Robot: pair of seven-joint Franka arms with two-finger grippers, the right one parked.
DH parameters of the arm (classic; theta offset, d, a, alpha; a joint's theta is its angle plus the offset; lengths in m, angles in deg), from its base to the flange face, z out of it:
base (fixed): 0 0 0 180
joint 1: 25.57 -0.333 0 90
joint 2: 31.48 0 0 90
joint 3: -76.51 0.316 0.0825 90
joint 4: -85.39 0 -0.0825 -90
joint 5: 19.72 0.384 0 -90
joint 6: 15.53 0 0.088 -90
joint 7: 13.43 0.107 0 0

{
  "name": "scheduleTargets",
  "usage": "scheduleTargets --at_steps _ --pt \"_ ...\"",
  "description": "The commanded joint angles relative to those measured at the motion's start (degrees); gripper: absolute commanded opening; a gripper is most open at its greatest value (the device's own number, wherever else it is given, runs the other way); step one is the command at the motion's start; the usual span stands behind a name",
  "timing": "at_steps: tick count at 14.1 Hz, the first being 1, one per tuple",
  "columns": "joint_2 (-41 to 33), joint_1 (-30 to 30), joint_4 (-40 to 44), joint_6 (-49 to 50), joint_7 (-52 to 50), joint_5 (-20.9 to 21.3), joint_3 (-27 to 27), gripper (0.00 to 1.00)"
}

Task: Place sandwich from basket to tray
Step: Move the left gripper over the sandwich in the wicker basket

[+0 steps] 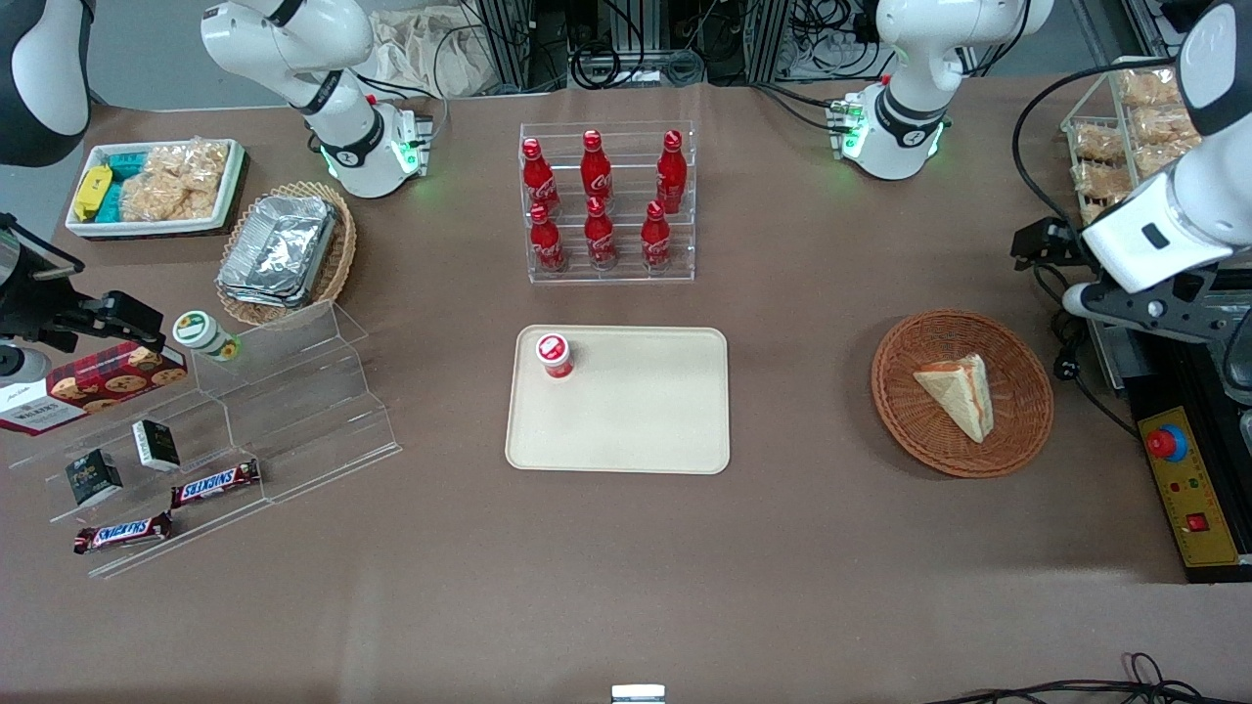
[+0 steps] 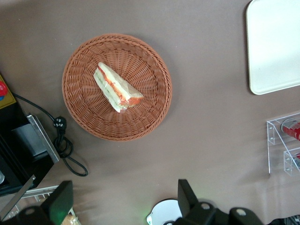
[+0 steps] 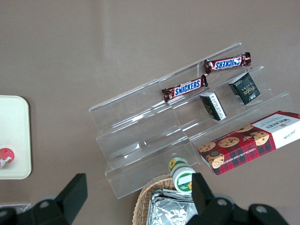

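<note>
Lying at the middle of the table, the beige tray (image 1: 626, 430) is carrying only a small red-capped bottle (image 1: 555, 355) at the corner farthest from the front camera and nearest the parked arm's end, so most of its floor is waiting bare. Sitting well apart from it toward the working arm's end, the reddish-brown wicker basket (image 2: 117, 86) is holding the sandwich (image 2: 117, 87), a single triangular wedge resting on its side near the basket's centre with its red and green filling edge showing. Hovering high above the table, the left gripper (image 2: 123, 201) is keeping its two dark fingers (image 2: 60, 200) spread wide and gripping nothing. In the wrist view the wedge is lying ahead of the gap between the fingers, its long axis running diagonally across the line joining them, so the coming descent is probably calling for a wrist turn first.
</note>
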Motion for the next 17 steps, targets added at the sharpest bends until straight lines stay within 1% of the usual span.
scheduleTargets --at_steps 1,2,5,7,8,9,11,12,14,15,17 --pt "1.63 -2.59 -0.18 -2.11 -3.36 -1.45 -0.25 1.00" --pt "1.19 -3.99 -2.72 -5.45 -6.61 -3.29 -0.25 1.00" --pt "-2.22 -4.53 -14.30 -19.05 -15.92 -3.84 -0.34 1.00" --pt "-2.42 -5.57 -17.67 -23.31 -25.40 -3.75 -0.86 1.00" --pt "-2.50 -5.93 -20.21 -25.67 -28.23 -3.40 -1.82 1.00" --pt "-3.20 -5.94 -24.06 -30.57 -31.83 -3.40 -1.92 1.00" --pt "-3.47 -5.94 -29.61 -40.59 -46.47 -2.70 -2.79 1.00" --pt "-2.69 -6.02 -31.38 -43.42 -50.54 -2.61 -2.97 1.00" --pt "-2.33 -7.42 -34.98 -47.56 -52.16 -2.61 -2.98 1.00" --pt "-1.54 -7.78 -35.52 -47.93 -51.99 -2.52 -2.98 1.00" --pt "0.13 -8.74 -36.49 -49.41 -51.90 -0.95 -2.98 1.00"
